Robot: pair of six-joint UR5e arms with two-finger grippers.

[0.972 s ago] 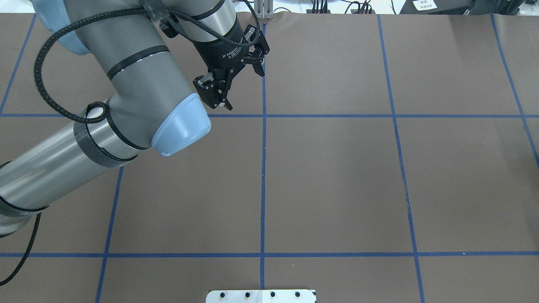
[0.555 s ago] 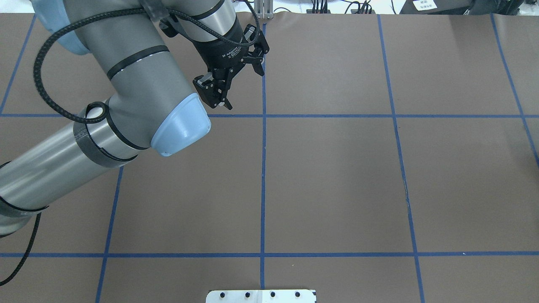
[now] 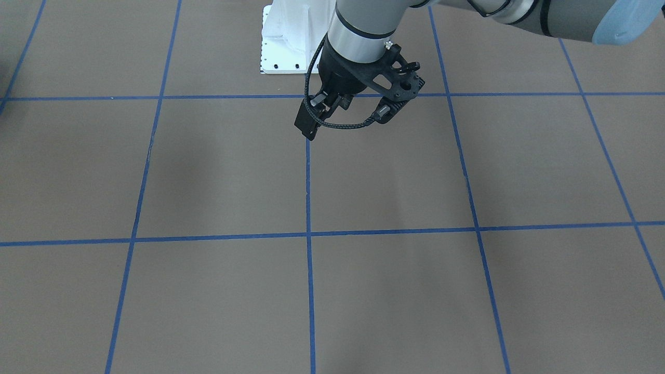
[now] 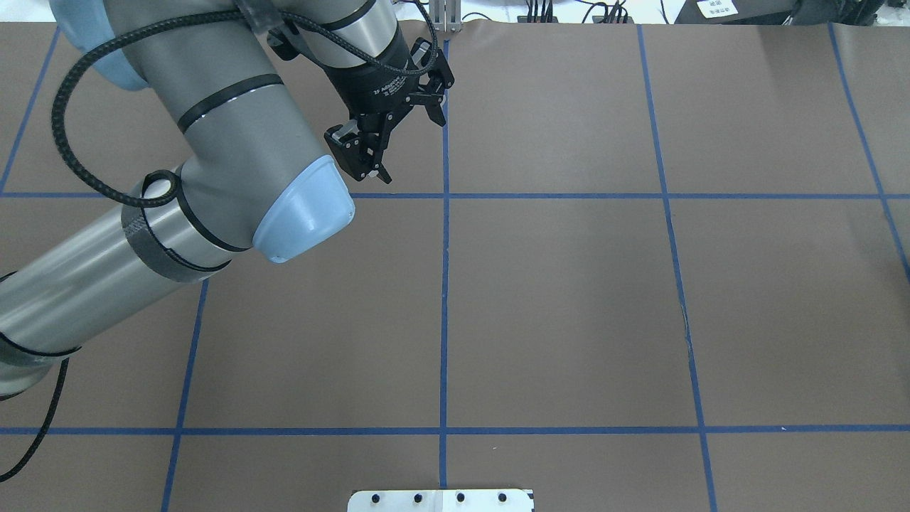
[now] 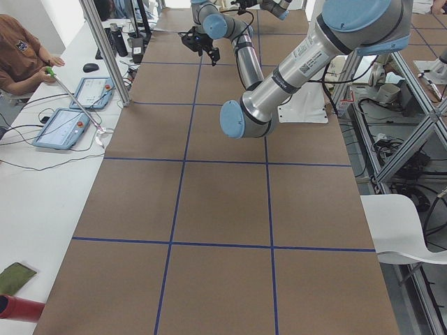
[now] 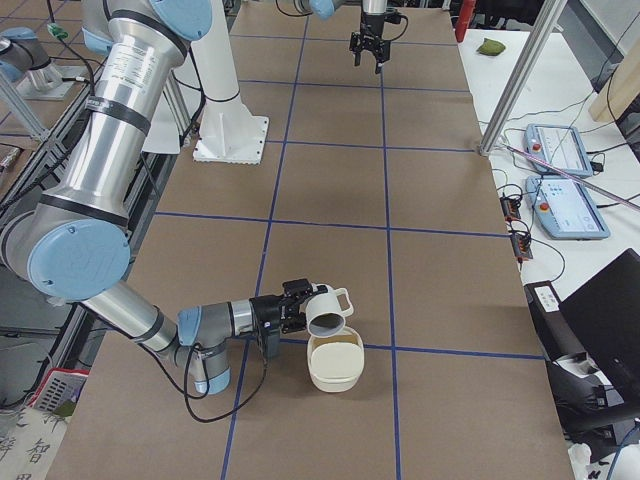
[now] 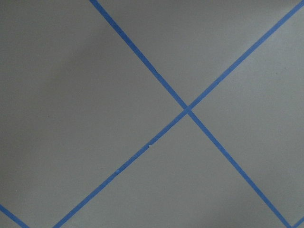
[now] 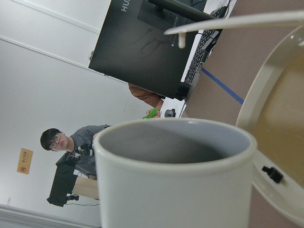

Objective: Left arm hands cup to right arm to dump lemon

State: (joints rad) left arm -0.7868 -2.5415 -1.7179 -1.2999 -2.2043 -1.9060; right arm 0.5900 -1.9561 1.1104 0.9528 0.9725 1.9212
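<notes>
My left arm (image 4: 234, 142) reaches over the far middle of the table. Its gripper (image 4: 414, 151) hangs open and empty above a blue tape crossing; it also shows in the front view (image 3: 324, 111) and far off in the right side view (image 6: 367, 50). In the right side view the right arm's gripper (image 6: 298, 302) is low at the near end, with the white cup (image 6: 325, 312) at its tip, tipped on its side over a cream bowl (image 6: 335, 362). That gripper is closed on the cup. The right wrist view shows the cup (image 8: 175, 175) close up, its inside grey. No lemon shows.
The bowl's rim (image 8: 266, 90) fills the right of the right wrist view. A white base plate (image 4: 441, 500) sits at the table's near edge. Operators (image 5: 17, 49) and tablets (image 5: 66, 129) are along one side. Blue tape lines (image 7: 187, 110) grid the brown table.
The left arm has hardly moved. Its gripper stays open and empty.
</notes>
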